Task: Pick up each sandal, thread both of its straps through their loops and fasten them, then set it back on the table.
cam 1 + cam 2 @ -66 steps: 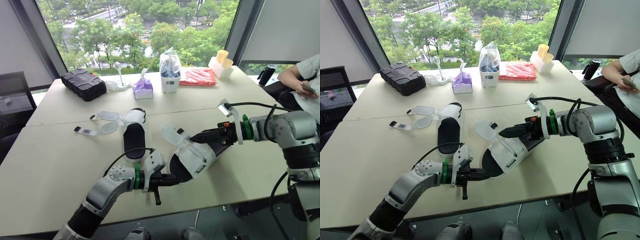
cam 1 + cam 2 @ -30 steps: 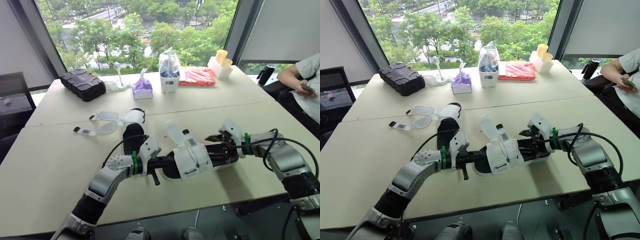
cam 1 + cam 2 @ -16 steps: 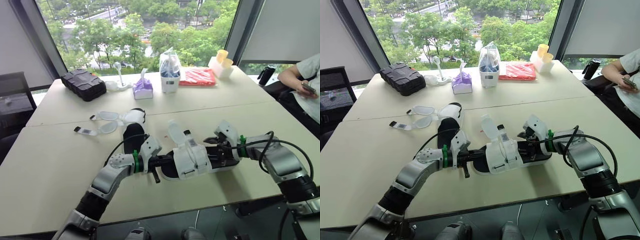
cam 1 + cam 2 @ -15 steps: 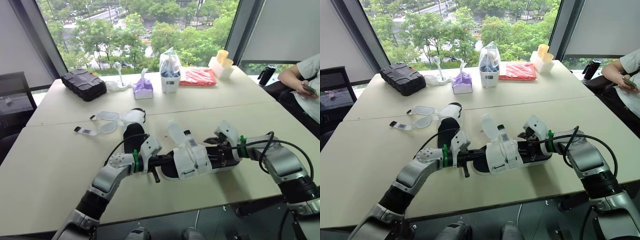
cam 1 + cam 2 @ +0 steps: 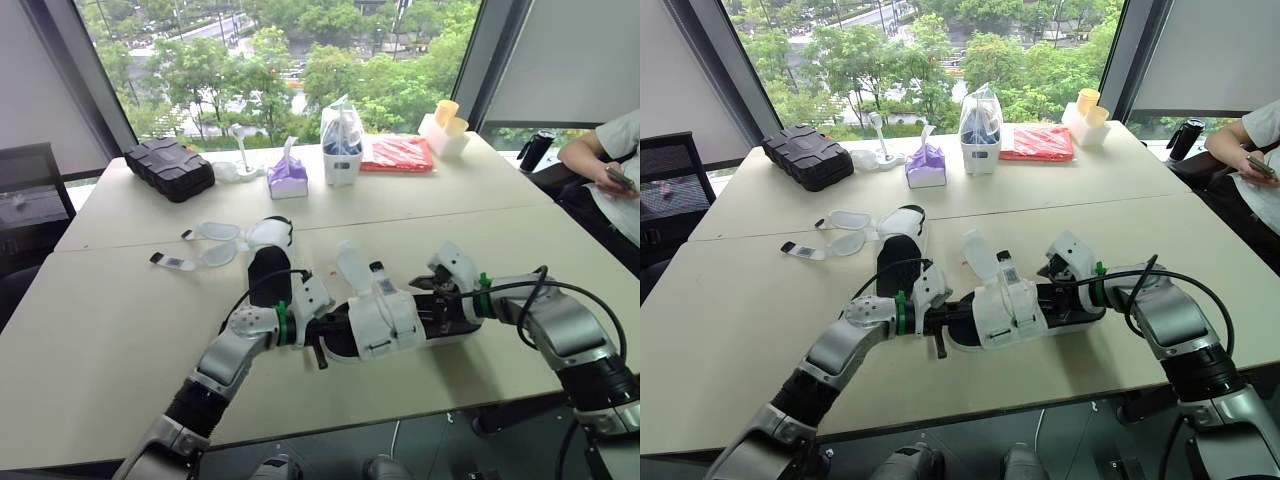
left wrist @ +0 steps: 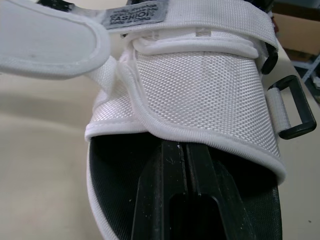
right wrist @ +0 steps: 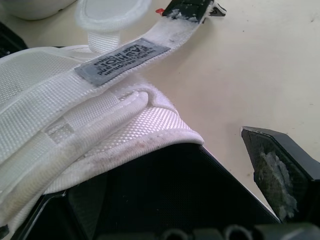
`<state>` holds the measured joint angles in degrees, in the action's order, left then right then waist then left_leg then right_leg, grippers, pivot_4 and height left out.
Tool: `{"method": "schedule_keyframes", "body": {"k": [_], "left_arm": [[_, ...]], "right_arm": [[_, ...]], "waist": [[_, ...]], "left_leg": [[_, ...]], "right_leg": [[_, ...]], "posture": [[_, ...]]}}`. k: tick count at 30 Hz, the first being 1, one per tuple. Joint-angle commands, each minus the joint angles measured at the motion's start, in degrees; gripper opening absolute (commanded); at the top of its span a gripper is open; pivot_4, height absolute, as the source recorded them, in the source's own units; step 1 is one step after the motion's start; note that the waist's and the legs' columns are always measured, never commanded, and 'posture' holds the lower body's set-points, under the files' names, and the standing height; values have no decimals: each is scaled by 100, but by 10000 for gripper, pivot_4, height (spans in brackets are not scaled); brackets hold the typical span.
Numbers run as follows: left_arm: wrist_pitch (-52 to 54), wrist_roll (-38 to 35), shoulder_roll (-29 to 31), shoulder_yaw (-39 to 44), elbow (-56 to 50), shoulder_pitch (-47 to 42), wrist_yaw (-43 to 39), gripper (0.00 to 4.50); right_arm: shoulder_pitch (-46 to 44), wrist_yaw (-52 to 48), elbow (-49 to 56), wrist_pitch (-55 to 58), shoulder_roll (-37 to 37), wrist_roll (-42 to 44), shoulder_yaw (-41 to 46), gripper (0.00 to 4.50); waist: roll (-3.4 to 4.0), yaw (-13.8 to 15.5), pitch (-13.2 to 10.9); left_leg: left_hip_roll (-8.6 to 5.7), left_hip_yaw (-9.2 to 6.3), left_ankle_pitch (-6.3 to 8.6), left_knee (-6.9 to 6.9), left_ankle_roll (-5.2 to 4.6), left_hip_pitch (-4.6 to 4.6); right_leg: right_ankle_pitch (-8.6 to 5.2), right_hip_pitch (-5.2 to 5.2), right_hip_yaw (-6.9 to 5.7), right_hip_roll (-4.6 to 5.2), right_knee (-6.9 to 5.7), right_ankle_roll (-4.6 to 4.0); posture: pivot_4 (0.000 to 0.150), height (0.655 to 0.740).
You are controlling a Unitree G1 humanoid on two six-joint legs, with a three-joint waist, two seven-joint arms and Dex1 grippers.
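Near sandal [image 5: 385,320] lies flat on the tabletop [image 5: 100,330], near the front edge and roughly centred, toe toward the robot's left and heel toward its right. It sits directly between the two grippers.

Left gripper [image 6: 186,150] is at the toe end. Its jaws are pressed together with only a thin seam between them. They are slid into the toe opening and lie on the black footbed under the white woven upper. Nothing is pinched between them.

Right gripper [image 5: 437,303] is at the heel end, low on the tabletop. Its jaws are spread. In the right wrist view one finger [image 7: 280,170] stands clear of the sandal's side, with bare tabletop showing between it and the white upper. The black heel of the footbed lies in front of the gripper. Whether the other finger touches the sandal cannot be told.

Straps: the labelled strap [image 6: 137,17] lies across the top of the upper. A second strap [image 5: 352,266] stands up loose. The black loop [image 6: 295,107] on the sandal's side has nothing through it.

Second sandal [image 5: 266,268] lies just behind the left gripper, flat on the tabletop, with both straps splayed out toward the robot's left.

Along the far edge of the tabletop are a black case [image 5: 168,168], a purple tissue pack [image 5: 288,176], a clear bag [image 5: 342,140], a red packet [image 5: 398,152] and yellow cups [image 5: 446,112]. A person's arm [image 5: 590,155] shows at the far right.
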<state>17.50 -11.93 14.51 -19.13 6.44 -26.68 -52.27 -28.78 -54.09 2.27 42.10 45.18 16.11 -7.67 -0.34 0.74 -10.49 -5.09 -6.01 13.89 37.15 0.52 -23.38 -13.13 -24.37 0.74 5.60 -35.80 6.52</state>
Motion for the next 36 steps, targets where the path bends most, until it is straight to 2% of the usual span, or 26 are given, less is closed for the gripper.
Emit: {"method": "schedule_keyframes", "body": {"k": [1,7,15,26,31,36], "left_arm": [[45,-15,-66,-110,-152,35,-85,0],[46,105,-96,-162,-60,91,-15,0],[1355,-559,-89,249,-910,202,101,0],[2517,-686,-185,379,-1366,205,845,0],[2621,-610,-318,327,-1433,240,1206,0],[2039,-382,-290,106,-1038,339,1138,0]], "right_arm": [[-16,94,310,77,-61,135,251,44549],[55,186,432,185,-52,162,272,44549],[126,412,679,446,-172,213,262,44549],[138,662,784,581,-314,200,260,44549],[143,685,786,585,-328,202,266,44549],[151,665,833,637,-289,261,321,44549]], "waist": [[0,-1,0],[0,6,0],[0,-5,0],[0,-5,0],[0,-4,0],[0,3,0]], "left_leg": [[0,0,0,0,0,0],[-1,-1,0,2,0,1],[-1,-2,0,2,0,1],[-1,-2,-1,5,1,3],[-1,-2,-2,5,3,3],[-1,-2,-3,6,5,4]], "right_leg": [[0,0,0,0,0,0],[0,1,0,0,-3,0],[0,-1,0,0,-10,1],[0,-3,0,0,-20,1],[0,-3,0,-1,-20,1],[0,-3,0,-1,-20,1]], "posture": [[1500,7400],[1500,7400],[1500,7400],[1500,7400],[1500,7400],[1500,7400]]}}
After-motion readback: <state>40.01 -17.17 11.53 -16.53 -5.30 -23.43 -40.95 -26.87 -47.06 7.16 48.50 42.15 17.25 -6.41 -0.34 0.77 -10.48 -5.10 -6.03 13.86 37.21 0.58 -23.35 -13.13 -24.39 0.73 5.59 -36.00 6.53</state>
